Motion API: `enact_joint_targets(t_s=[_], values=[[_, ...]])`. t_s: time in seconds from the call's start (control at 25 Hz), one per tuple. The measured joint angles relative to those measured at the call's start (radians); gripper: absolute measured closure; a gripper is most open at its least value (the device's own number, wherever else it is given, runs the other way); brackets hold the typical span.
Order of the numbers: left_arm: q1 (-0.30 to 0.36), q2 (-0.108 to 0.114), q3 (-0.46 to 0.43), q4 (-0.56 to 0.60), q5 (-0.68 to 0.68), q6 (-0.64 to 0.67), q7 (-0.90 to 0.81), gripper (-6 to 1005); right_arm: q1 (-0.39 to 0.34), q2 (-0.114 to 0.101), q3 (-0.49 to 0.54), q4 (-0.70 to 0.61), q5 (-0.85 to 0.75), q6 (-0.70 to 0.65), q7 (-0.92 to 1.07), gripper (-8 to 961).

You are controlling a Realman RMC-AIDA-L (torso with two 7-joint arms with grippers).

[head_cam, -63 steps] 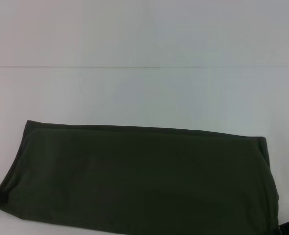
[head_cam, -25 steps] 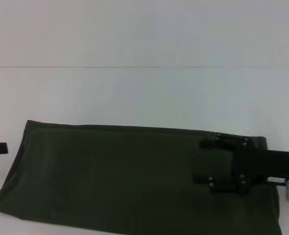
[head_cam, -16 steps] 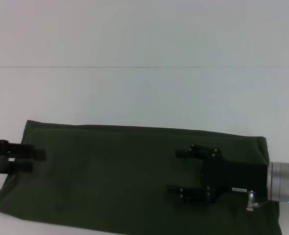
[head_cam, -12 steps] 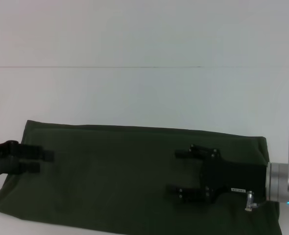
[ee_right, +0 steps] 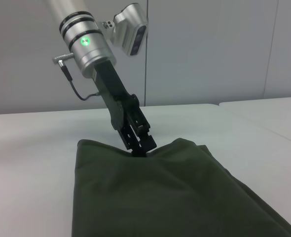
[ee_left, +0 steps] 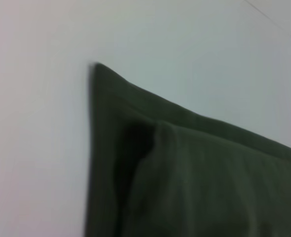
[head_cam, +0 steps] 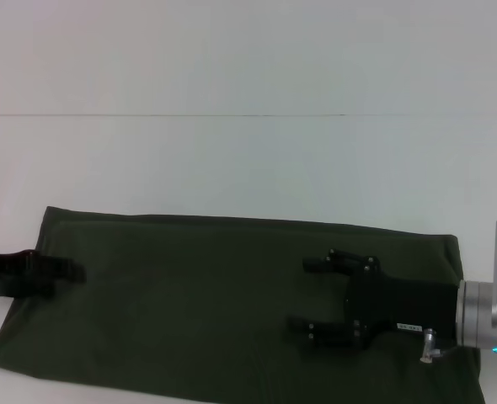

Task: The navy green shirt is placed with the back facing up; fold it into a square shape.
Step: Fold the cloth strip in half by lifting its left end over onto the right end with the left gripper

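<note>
The navy green shirt (head_cam: 189, 303) lies flat on the white table as a long dark olive band, its near edge cut off by the head view's lower border. At the shirt's left edge my left gripper (head_cam: 78, 273) is open on the fabric. The right wrist view shows that gripper (ee_right: 140, 147) at the far edge of the shirt (ee_right: 160, 197), which bulges up slightly there. A raised fold near a corner of the shirt (ee_left: 195, 173) appears in the left wrist view. My right gripper (head_cam: 299, 294) hovers open over the shirt's right part, fingers pointing left.
The white table (head_cam: 248, 168) stretches bare behind the shirt, with a thin seam line across it. A second pale surface (ee_right: 264, 113) and a grey wall show beyond the shirt in the right wrist view.
Both arms came in from the sides over the shirt. The left gripper's two fingers, apart half a second ago, are still open at the shirt's left edge. The right gripper has hardly moved lately.
</note>
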Motion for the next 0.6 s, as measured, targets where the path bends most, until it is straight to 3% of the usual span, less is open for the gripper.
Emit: enact_joint_targets(t_s=[0.36, 0.6], values=[[0.001, 0.003, -0.006, 0.014, 0.007, -0.066, -0.001, 285, 0.0, -0.001, 0.0, 0.001, 0.0, 0.004, 0.001, 54], [0.02, 0.008, 0.002, 0.089, 0.008, -0.052, 0.003, 263, 0.001, -0.001, 0.0, 0.001, 0.0, 0.011, 0.002, 54]])
